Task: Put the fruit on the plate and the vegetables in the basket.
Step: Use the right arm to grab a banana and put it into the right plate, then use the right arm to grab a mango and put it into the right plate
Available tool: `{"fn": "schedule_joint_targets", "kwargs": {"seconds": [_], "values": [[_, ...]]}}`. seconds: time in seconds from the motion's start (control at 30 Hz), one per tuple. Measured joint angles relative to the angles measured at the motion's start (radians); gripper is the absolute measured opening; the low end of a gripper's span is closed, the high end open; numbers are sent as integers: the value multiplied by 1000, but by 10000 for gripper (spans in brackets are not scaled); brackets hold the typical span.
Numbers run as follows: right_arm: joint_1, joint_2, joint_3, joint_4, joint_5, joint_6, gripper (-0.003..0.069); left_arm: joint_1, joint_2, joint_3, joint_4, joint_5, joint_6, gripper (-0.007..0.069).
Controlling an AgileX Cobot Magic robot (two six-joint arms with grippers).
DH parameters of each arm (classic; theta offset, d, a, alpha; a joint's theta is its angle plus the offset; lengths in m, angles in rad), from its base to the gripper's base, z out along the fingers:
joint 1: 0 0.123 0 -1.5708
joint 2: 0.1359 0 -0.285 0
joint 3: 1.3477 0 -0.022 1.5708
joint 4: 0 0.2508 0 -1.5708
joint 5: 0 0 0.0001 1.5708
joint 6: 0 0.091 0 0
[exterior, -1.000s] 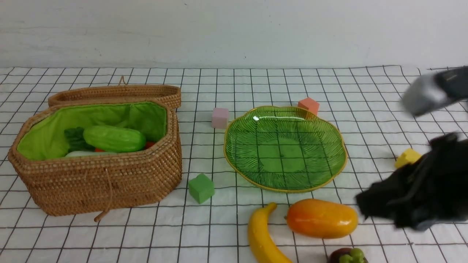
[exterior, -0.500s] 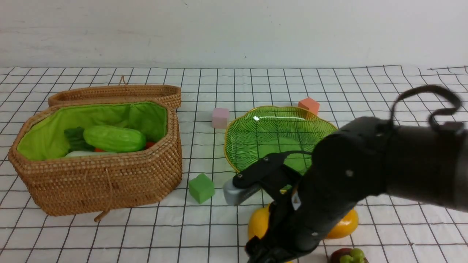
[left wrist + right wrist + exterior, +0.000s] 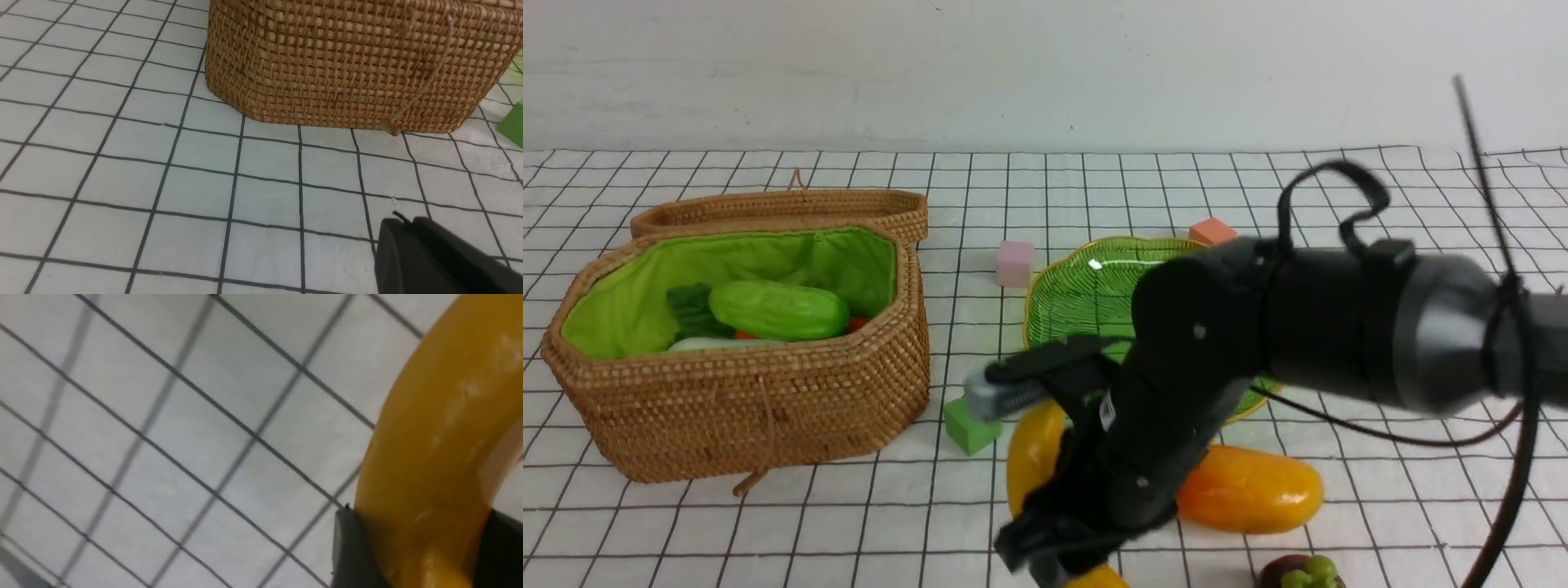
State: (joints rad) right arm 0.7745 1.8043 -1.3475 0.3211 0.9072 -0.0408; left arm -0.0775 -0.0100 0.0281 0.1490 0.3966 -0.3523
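Yellow is showing between the two dark fingers [image 3: 347, 551] of the right claw [image 3: 425, 563]. The claw is squeezing the banana [image 3: 433, 416] near one end, with one finger on each side.

From the front, the big black right arm [image 3: 1258, 343] is reaching across and hiding the middle of the banana. The banana's top end is poking out just beside the green cube [image 3: 968, 431]. It is hard to tell if the banana is touching the white checked cloth [image 3: 1094, 188].

The mango [image 3: 1250, 488] is lying on the cloth on the near side of the plate [image 3: 1078, 294], partly behind the arm. The mangosteen [image 3: 1298, 572] is sitting close to the mango, right at the bottom edge of the view. The arm is covering much of the green plate. A pink cube [image 3: 1014, 263] and an orange cube [image 3: 1211, 231] are sitting by the plate's far side.

The basket [image 3: 768, 408] is standing open on the robot's left, and its lid [image 3: 784, 208] is lying just behind it. Inside, the cucumber [image 3: 778, 310] is lying on top. The carrot [image 3: 690, 310] and the white radish [image 3: 711, 345] are peeking out from under it.

Only a dark bit of the left claw [image 3: 429, 261] is showing, low over the cloth near the basket wall. It is almost closed.
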Motion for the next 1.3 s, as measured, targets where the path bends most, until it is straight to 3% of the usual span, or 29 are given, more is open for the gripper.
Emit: {"fn": "schedule_joint_targets", "kwargs": {"seconds": [0.17,0.3,0.43,0.63,0.73,0.87,0.93,1.13,1.3], "values": [[-92,-6,-233,65,6,20,363,0,0,0,0,0,0,20],[-257,99,-397,176,-6,23,363,0,0,0,0,0,0,20],[-360,246,-447,302,-55,-4,363,0,0,0,0,-1,0,20],[-427,381,-451,438,-87,-70,363,0,0,0,0,-1,0,20],[-449,408,-451,485,-87,-102,414,0,0,0,0,-1,0,20],[-468,393,-454,496,-65,-134,613,0,0,1,0,-1,0,20],[-477,372,-454,494,-26,-150,661,0,0,1,0,-1,0,20],[-510,206,-464,402,171,-258,669,0,0,1,0,0,0,20],[-503,-73,-357,253,239,-455,650,0,0,2,2,-1,0,22]]}}
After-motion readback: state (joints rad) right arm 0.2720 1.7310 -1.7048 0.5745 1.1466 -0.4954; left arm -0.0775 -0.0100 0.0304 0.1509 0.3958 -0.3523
